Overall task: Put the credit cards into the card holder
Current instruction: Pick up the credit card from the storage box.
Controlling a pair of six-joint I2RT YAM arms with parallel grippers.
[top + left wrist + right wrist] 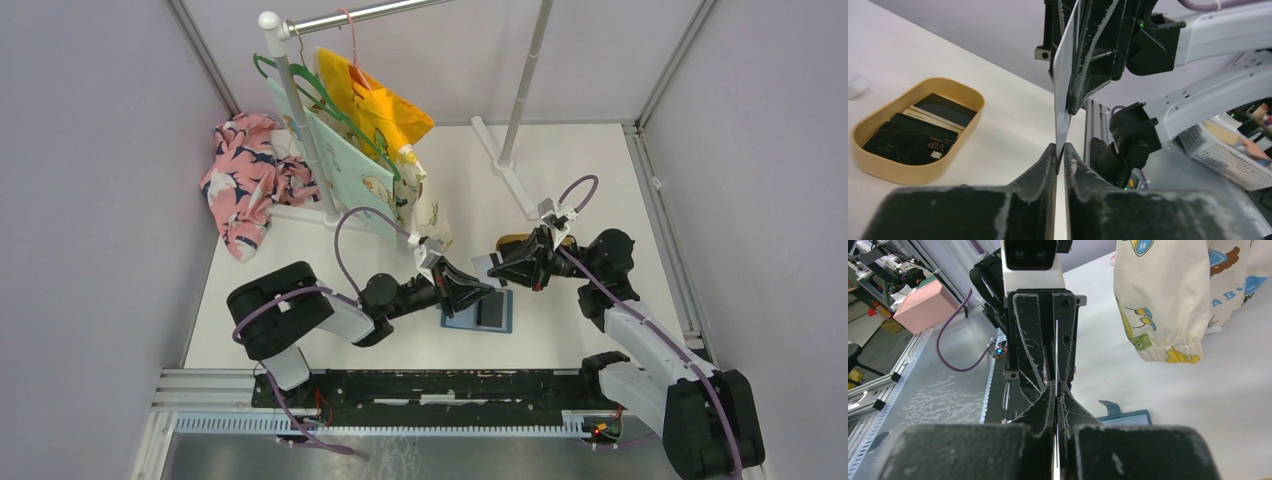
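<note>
1. Above the white table, I have one credit card gripped from two sides. It stands on edge between the two arms, clear of the tabletop.
2. My left gripper is closed to a thin slit, its fingertips pinching one edge of the credit card.
3. My right gripper is clamped fully shut on the opposite edge and faces the left one tip to tip.
4. The card holder lies open and flat on the table. In the overhead view it is just on the near side of the two grippers, and neither touches it.
5. A tan oval tray sits on the table near the right arm. It holds more dark cards, overlapping, and one of them is lettered "VIP".
6. Printed children's clothes hang from a rack at the far left of the table.
</note>
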